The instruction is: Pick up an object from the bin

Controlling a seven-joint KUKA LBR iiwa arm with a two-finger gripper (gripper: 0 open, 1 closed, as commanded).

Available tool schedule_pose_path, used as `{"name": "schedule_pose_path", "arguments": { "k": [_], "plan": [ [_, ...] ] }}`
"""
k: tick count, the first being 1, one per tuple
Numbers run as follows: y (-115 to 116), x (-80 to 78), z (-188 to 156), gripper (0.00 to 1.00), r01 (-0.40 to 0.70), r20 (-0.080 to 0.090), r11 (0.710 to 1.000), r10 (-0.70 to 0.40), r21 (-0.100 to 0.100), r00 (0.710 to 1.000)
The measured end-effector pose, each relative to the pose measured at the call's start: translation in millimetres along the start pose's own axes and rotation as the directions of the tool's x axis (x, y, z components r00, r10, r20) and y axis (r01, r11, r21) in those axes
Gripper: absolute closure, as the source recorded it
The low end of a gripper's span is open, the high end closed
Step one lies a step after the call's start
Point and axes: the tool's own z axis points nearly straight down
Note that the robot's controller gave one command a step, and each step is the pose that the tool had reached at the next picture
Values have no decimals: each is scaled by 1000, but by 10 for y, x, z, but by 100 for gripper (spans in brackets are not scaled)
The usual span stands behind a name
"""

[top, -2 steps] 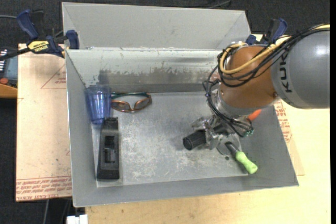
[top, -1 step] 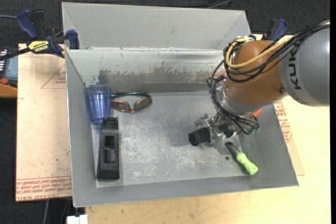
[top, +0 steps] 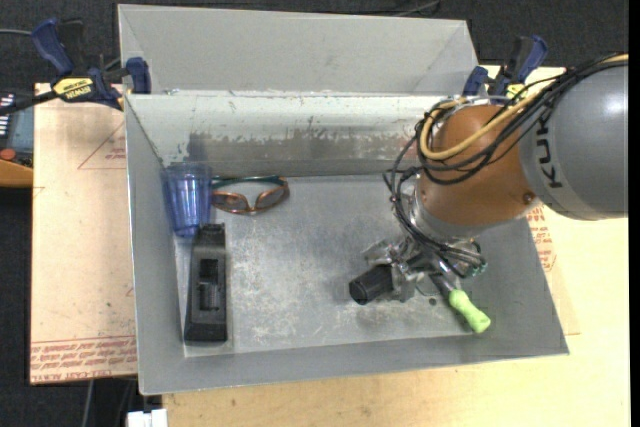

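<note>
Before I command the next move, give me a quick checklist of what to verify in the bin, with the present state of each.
1. Arm position: the orange-covered wrist is low over the right front of the bin, above a black cylinder and a green-handled tool. Ok.
2. Something already held: cannot tell; the wrist hides that spot.
3. The two nearest things kept apart: they lie close together under the wrist. Touching or not: cannot tell.
4. Other things out of the arm's way: the blue cup, glasses and black stapler lie at the left. Ok.
5. Cables: the yellow loops sit on the wrist, above the things in the bin. Ok.
</note>
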Motion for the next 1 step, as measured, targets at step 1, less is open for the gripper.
{"name": "schedule_pose_path", "arguments": {
  "k": [1],
  "plan": [
    [-185, 23, -855, 100, -15, 13, 1000, 15, 10, 1000]
  ]
}}
